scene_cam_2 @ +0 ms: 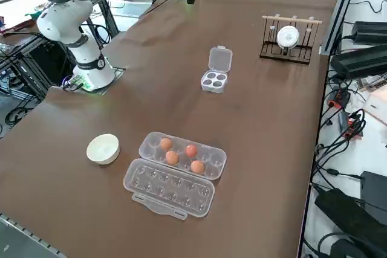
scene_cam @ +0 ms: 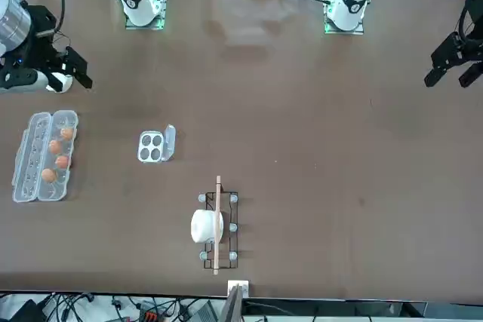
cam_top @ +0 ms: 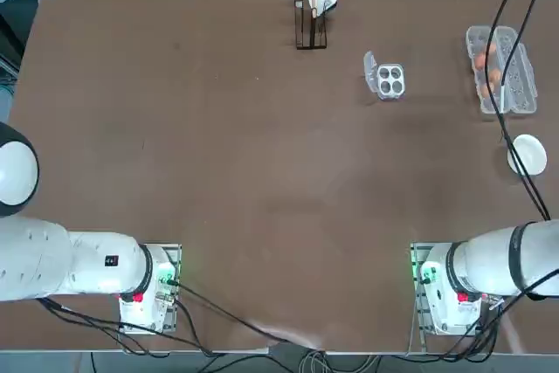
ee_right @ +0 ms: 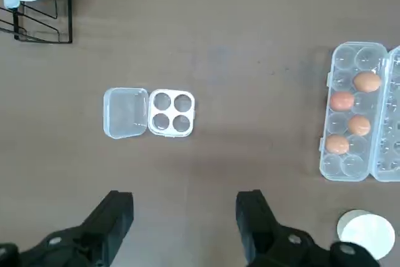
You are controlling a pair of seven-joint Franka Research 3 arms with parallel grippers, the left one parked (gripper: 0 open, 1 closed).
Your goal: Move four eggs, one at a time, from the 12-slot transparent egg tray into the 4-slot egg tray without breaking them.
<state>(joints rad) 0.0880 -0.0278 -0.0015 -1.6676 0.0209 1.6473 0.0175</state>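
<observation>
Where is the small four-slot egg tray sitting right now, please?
In the top view, the 4-slot egg tray sits empty, lid open, right of centre, between the rack and the 12-slot egg tray.

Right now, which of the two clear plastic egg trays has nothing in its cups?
The small square four-cup tray: all its cups are bare. The long clear twelve-cup carton holds four orange-brown eggs. The open claw hovers above the table, holding nothing.

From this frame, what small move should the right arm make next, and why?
Probably carry the open right pincer over the 12-slot tray and line up above one egg. All four eggs sit in that tray, the 4-slot tray has empty cups with its lid open, and the pincer hangs high over bare table holding nothing.
</observation>
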